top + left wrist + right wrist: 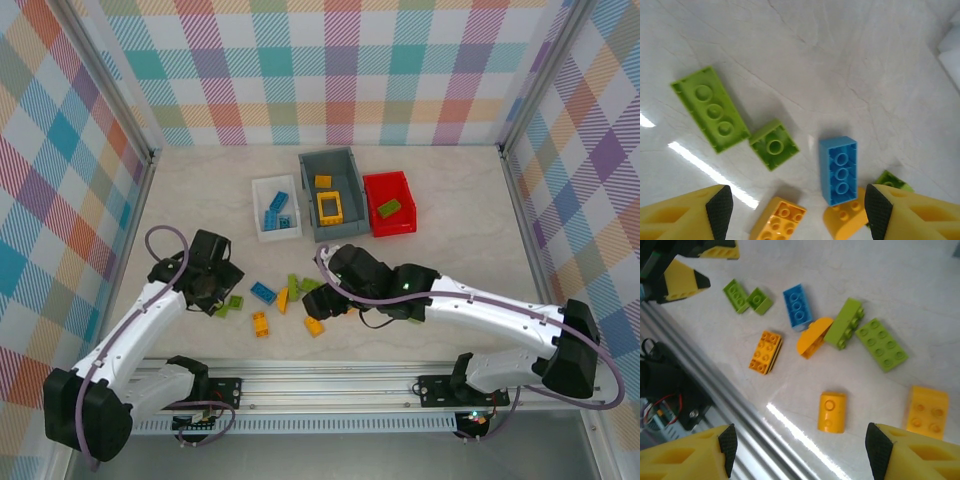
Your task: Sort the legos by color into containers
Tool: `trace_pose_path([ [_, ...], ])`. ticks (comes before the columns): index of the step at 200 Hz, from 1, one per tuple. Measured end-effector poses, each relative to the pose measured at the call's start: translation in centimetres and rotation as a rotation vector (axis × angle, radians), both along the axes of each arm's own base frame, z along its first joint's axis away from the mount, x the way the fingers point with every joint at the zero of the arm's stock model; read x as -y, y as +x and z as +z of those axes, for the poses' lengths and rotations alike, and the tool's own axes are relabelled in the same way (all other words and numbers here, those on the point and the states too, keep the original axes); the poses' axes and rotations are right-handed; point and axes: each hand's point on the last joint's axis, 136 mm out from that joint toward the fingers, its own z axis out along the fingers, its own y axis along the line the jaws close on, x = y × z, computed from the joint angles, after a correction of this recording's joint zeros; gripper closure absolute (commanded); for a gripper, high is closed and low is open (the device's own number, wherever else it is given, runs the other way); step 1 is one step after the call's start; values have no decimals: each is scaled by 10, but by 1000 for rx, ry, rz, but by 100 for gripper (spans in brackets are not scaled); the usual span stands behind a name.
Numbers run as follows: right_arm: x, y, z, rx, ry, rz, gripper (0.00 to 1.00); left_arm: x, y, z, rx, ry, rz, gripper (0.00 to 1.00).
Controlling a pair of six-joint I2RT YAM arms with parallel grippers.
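Observation:
Loose legos lie near the table's front: a blue brick [263, 292] [839, 164], green pieces [233, 303] [710, 108] and a yellow brick [261, 323] [780, 224]. My left gripper [220, 288] [799, 210] hovers open over them, nothing between its fingers. My right gripper [335, 298] [799, 450] is open above a small yellow brick [832, 411] [314, 325]. The white tray [262, 185] holds blue bricks. In the grey bin [308, 190] lie a yellow square frame [331, 207] and an orange brick. A green brick is in the red bin [404, 222].
An orange curved piece [813, 336], a green brick [843, 323] and a green plate [881, 344] cluster between the grippers, with another yellow brick [927, 409] at the right. The metal rail [730, 405] runs along the table's near edge.

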Motion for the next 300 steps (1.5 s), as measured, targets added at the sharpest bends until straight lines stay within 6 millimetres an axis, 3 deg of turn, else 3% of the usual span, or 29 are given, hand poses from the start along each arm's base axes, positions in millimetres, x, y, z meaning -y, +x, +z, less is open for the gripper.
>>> trace_pose_path([
  [53,4,11,8,55,6,-49,29,41,12,-25,-64,-41,-82,28],
  [92,-1,12,12,57,35,-44,28,57,27,-40,-77,-56,-66,27],
  [126,-6,9,13,43,53,-23,27,70,35,-66,-142,-42,-60,30],
  [150,-8,7,11,33,52,-18,27,69,33,-78,-180,-26,-43,35],
  [182,-9,7,10,28,53,-18,27,69,36,-82,-177,-19,-22,50],
  [225,-9,7,9,26,51,-19,27,72,39,-89,-178,-13,-32,62],
  [267,-7,11,10,33,53,-46,28,74,50,-75,-134,6,-57,70],
  [283,-5,16,16,52,70,-75,28,77,65,-52,-77,21,-89,70],
  [300,-3,25,28,81,128,-117,28,84,91,-14,8,45,-138,70],
])
